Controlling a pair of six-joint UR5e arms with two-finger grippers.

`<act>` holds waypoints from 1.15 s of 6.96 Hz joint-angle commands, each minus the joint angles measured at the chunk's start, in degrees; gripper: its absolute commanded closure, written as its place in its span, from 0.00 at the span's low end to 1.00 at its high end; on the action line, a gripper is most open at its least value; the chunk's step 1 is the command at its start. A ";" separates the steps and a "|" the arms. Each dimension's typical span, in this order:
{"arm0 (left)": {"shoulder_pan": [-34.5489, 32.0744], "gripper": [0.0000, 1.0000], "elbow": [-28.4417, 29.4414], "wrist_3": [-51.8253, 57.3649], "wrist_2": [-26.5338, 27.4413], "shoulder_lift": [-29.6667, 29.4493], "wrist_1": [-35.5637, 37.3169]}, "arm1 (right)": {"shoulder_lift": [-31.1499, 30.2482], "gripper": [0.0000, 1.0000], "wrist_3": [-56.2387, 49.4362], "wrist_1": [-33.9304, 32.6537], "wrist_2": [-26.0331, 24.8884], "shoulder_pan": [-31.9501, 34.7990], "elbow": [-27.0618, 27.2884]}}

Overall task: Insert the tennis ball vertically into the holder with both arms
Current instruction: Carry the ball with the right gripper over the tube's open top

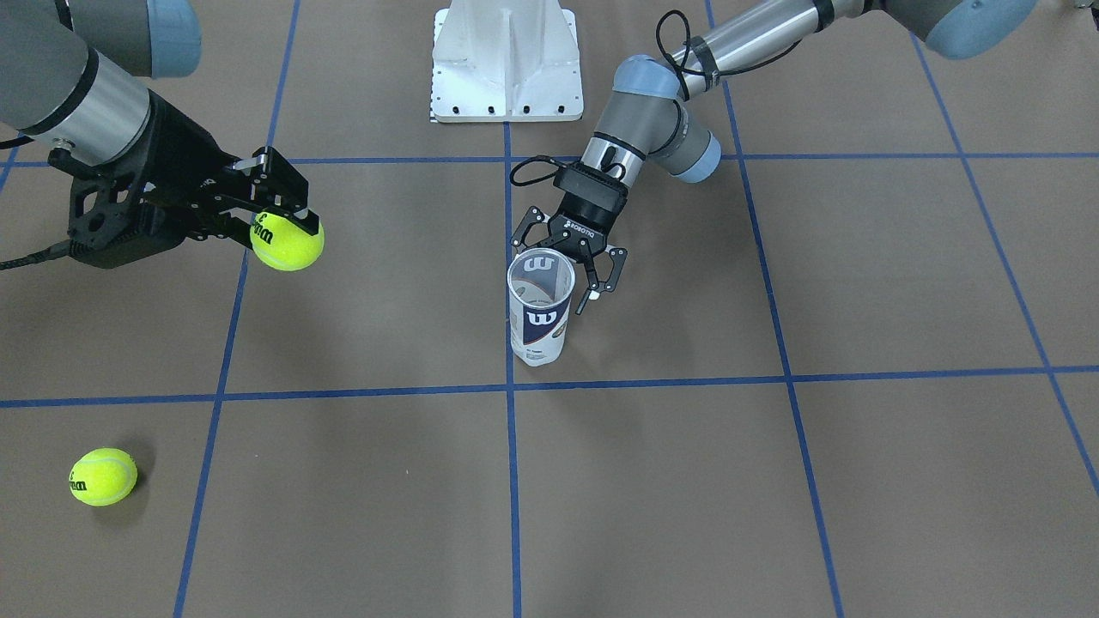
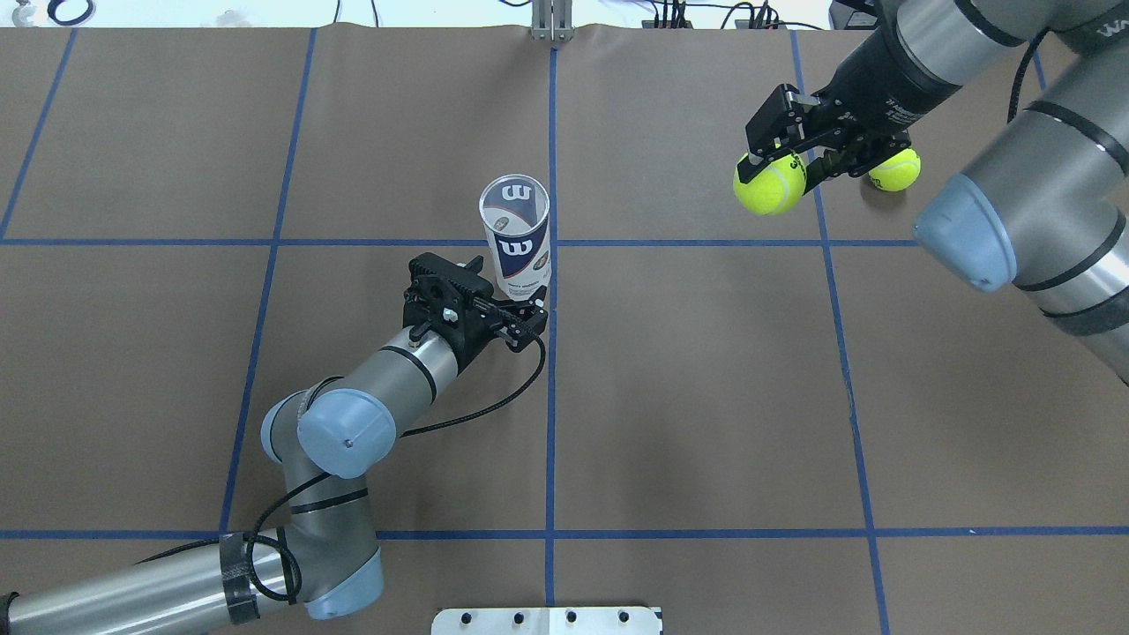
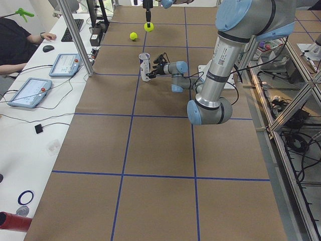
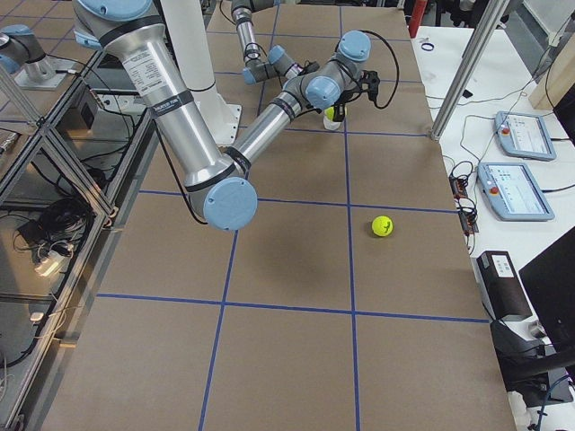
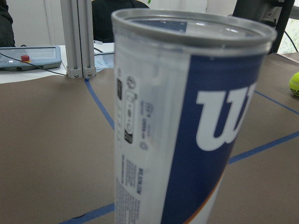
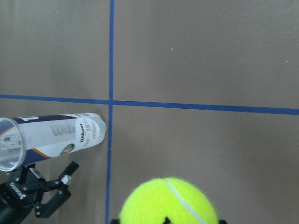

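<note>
The holder (image 1: 539,316), a clear can with a navy "W" label, stands upright and open-topped near the table's middle. It also shows in the overhead view (image 2: 516,231) and fills the left wrist view (image 5: 187,130). My left gripper (image 2: 510,293) is open at the can's middle, a finger on either side, not closed on it. My right gripper (image 1: 296,219) is shut on a yellow tennis ball (image 1: 288,244) and holds it above the table, well off to the side of the can. The right wrist view shows that ball (image 6: 168,203) and the holder (image 6: 51,137).
A second tennis ball (image 1: 103,476) lies on the brown paper by the far edge, beyond my right gripper (image 2: 776,163). The white robot base (image 1: 506,60) sits at the near edge. Blue tape lines grid the table. Operator desks with tablets stand beyond the far edge.
</note>
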 commanded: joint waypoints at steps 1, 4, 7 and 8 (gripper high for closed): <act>-0.41 0.02 0.20 1.46 0.00 -0.73 0.02 | 1.99 1.00 0.43 -0.02 0.01 -0.18 0.00; -1.55 0.02 1.08 1.47 0.00 -0.90 -0.15 | 5.68 1.00 3.94 -0.02 -0.08 -1.76 -0.35; -1.47 0.02 6.60 1.38 0.00 -4.85 -1.46 | 10.67 1.00 5.09 -0.02 -0.95 -3.87 -3.84; -1.47 0.02 6.88 1.38 0.09 -5.12 -1.73 | 11.92 1.00 5.44 -0.02 -1.39 -4.39 -4.82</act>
